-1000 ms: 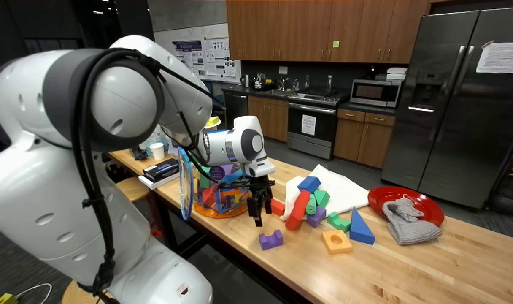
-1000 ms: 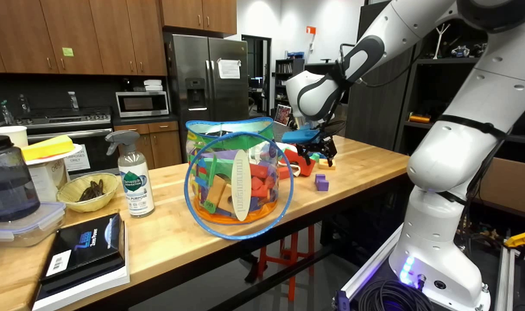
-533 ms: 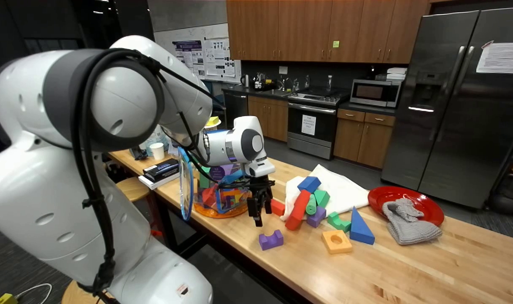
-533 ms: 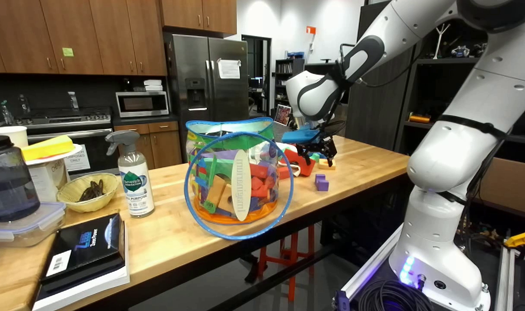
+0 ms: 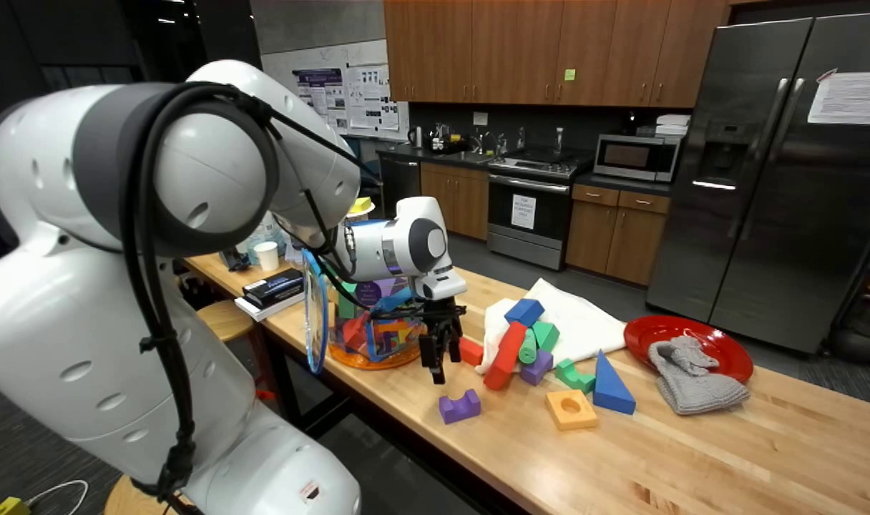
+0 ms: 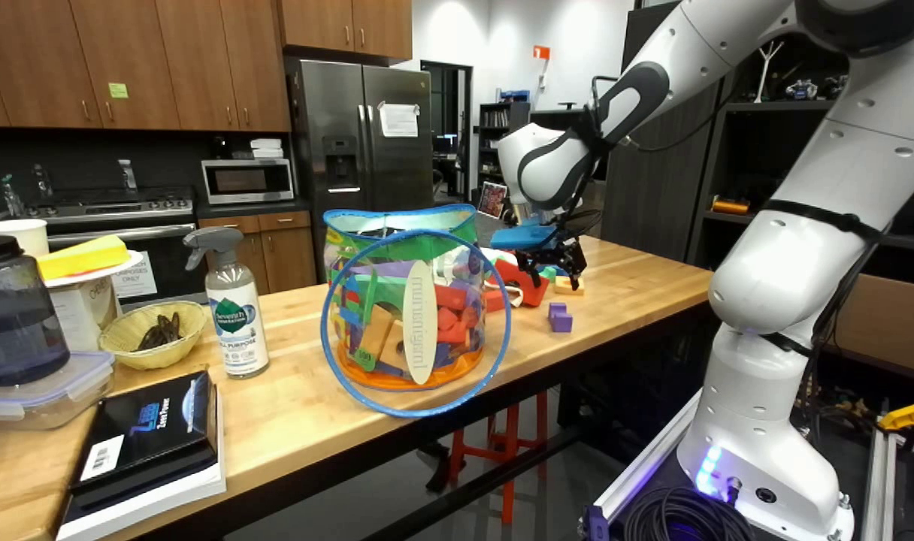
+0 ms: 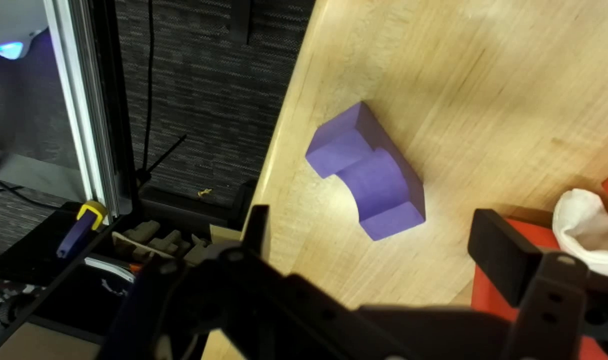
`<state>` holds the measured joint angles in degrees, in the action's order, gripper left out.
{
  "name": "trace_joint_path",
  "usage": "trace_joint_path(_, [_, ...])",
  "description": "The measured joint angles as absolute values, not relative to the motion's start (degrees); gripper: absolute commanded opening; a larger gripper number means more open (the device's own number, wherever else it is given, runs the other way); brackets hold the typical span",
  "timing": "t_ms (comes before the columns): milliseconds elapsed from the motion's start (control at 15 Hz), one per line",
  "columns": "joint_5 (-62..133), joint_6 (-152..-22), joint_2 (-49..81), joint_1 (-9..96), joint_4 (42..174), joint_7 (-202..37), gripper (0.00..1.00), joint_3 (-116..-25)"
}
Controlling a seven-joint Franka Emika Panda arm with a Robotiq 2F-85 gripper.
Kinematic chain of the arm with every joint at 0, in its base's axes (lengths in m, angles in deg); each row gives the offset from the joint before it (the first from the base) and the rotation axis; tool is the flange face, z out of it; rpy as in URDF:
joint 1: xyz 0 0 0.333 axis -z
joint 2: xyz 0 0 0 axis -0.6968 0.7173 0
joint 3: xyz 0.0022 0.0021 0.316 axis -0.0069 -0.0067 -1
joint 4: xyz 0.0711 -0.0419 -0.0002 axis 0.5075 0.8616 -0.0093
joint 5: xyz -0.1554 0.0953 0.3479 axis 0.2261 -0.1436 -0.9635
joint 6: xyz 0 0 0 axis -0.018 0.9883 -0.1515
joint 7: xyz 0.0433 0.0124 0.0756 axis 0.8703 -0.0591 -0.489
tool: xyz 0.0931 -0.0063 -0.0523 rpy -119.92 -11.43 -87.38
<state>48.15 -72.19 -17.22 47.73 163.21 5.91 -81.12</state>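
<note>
Nothing has visibly moved since the earlier frame. A long pale wooden worktop (image 5: pixel 721 458) carries the things, and the white jointed robot arm with grey bands (image 6: pixel 780 278) reaches out over it. In an exterior view a clear plastic bag with a green upper panel and a blue rim (image 6: pixel 352 237) stands on the worktop, filled with building blocks of several colours (image 6: pixel 451 324). Its round, blue-edged clear lid with a pale oval label (image 6: pixel 419 330) is upright at its side.

Well apart from the bag, a crumpled white cloth (image 5: pixel 585 329) has a small heap of blocks on or against its near edge. Beside it sits a round, glossy red plate (image 5: pixel 640 333), with a grey knitted cloth (image 5: pixel 700 386) draped from it onto the worktop.

The black two-fingered hand (image 7: pixel 373 222) hangs above the worktop, its fingers spread wide, holding nothing. A long red block (image 5: pixel 506 356) leans by the white cloth, near a flat blue triangular block (image 5: pixel 612 388). A square orange block with a round hole (image 5: pixel 582 420) lies flat. The purple block with a rounded notch (image 5: pixel 461 408) lies near the worktop's edge, just below the fingertips and apart from them.
</note>
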Motion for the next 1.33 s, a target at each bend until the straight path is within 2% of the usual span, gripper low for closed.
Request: trace_joint_path(1333, [47.8,-69.7,-17.2,47.3,163.3,9.8,1.0,-81.8])
